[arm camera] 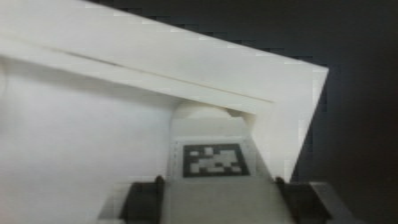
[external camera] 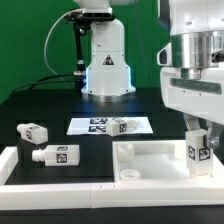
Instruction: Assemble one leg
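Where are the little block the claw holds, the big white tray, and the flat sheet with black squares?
the leg [external camera: 197, 150], exterior view, tagged side.
white tray [external camera: 150, 166], exterior view, two round rings at left.
the marker board [external camera: 80, 126], exterior view, bare left end.

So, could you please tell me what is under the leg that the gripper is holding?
The leg in the gripper stands upright at a corner of the white tray-shaped part. Its lower end hides the spot beneath, so any hole or contact cannot be seen.

the exterior view looked low across the desk's [external camera: 40, 108] near edge toward the arm's base at its far edge, far behind the gripper [external camera: 197, 150]. the wrist view looked down along the fingers [arm camera: 150, 200], very near. both views shared the tagged leg [external camera: 197, 150] and the tray's [external camera: 150, 160] corner.
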### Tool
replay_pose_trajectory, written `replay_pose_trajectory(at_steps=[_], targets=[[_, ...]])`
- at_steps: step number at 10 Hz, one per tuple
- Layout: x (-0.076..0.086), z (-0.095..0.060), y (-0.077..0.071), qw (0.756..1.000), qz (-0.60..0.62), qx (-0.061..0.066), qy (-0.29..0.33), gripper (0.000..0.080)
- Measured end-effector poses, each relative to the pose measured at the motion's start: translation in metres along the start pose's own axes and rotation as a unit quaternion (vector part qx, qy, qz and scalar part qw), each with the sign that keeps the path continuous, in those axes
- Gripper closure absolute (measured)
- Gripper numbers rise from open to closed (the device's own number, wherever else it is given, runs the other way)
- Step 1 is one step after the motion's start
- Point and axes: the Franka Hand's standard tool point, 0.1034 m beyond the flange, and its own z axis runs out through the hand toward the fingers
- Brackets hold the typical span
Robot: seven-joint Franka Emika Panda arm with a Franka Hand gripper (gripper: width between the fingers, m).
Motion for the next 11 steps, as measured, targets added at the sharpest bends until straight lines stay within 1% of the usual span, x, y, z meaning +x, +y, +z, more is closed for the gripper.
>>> replay_pose_trajectory(at_steps=[1,2,3,4,5,6,7,9,10,11], targets=[[0.0,0.0,0.0,1.0,-0.014,0.0,0.0,0.0513],[-0.002,0.001,0.003,0.998,-0.059,-0.007,0.003,0.0513],[-0.007,0.003,0.007,0.989,-0.147,-0.025,0.005,0.0335],[-0.001,-0.002,0.003,0.967,-0.252,-0.022,0.002,0.0335],[0.006,-0.006,0.0,0.94,-0.34,-0.017,-0.003,0.0188],[0.006,-0.006,0.001,0.919,-0.394,-0.015,-0.008,0.016],[-0.001,-0.004,0.004,0.901,-0.433,-0.02,-0.005,0.016],[0.004,-0.004,0.004,0.876,-0.482,-0.022,-0.003,0.0152],[0.006,-0.004,0.004,0.844,-0.535,-0.027,0.0,0.0151],[0.007,-0.004,0.002,0.793,-0.608,-0.033,0.006,0.0151]])
